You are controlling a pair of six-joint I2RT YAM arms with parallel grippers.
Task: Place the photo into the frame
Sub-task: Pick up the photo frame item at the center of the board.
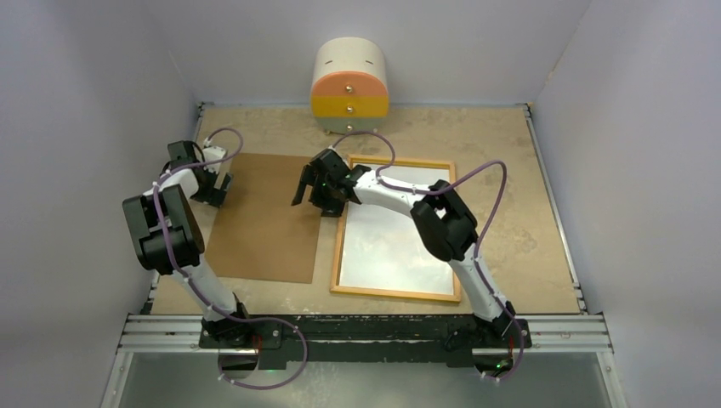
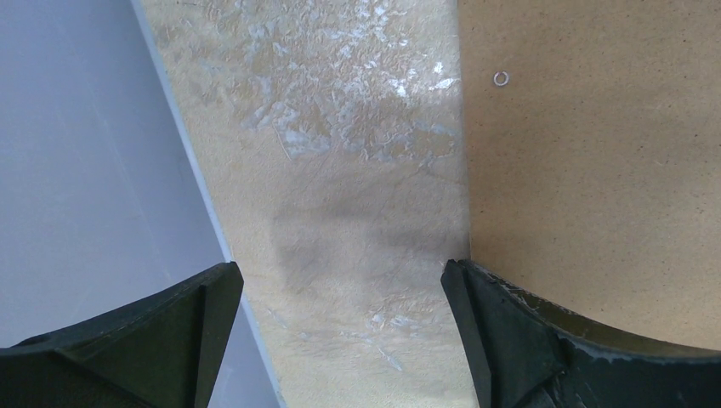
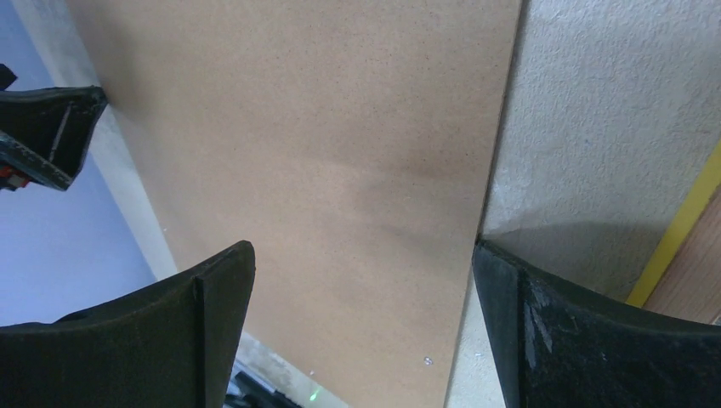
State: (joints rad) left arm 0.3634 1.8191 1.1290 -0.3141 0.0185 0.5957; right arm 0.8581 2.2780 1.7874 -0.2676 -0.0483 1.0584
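Top external view: looked down on a beige table (image 1: 527,212) walled in grey, with both arm bases at the near edge.
Frame (image 1: 394,293): lay flat on the table right of centre, long sides running near to far, wood-coloured rim up; yellow edge glimpsed at the right border of the right wrist view.
Photo (image 1: 383,246): lay inside the frame, filling the opening; showed only a pale, glossy surface, picture not made out.
Brown board (image 1: 263,229): lay flat left of the frame, just beside it, with a narrow strip of bare table between.
Left hand (image 2: 340,276): hovered by the board's far left corner, fingers spread wide with nothing between them; right finger at the board's left edge, left finger over the table's left edge by the wall.
Right hand (image 3: 364,255): hovered at the board's far right corner, near the frame's far left corner; fingers spread wide, nothing held; left finger over the board, right finger over the bare strip.
Drawer unit (image 1: 350,85): stood at the far edge against the back wall, cream on top, orange and yellow drawers below.
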